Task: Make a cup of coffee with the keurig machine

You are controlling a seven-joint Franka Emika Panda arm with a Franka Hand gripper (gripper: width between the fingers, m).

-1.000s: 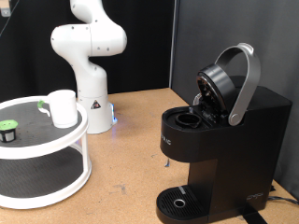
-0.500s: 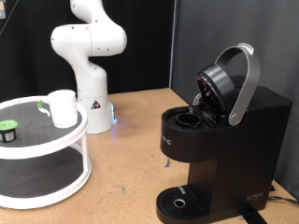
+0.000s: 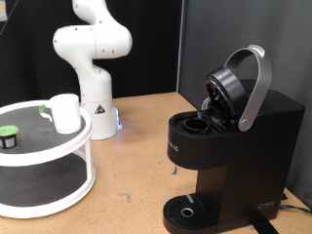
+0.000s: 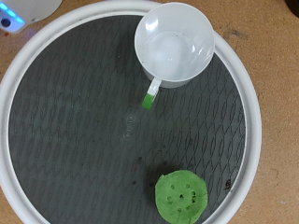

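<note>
One cup (image 4: 175, 44) (seemingly empty) beside pod (image 4: 181, 197).

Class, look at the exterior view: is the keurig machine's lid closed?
No. The keurig machine has its lid raised, leaving the pod chamber open.

Even, moderately bright overhead light, soft faint shadows. The far background stays dark. The cup (image 4: 175, 43) glares white inside in the wrist view; both pictures are slightly soft.
</note>
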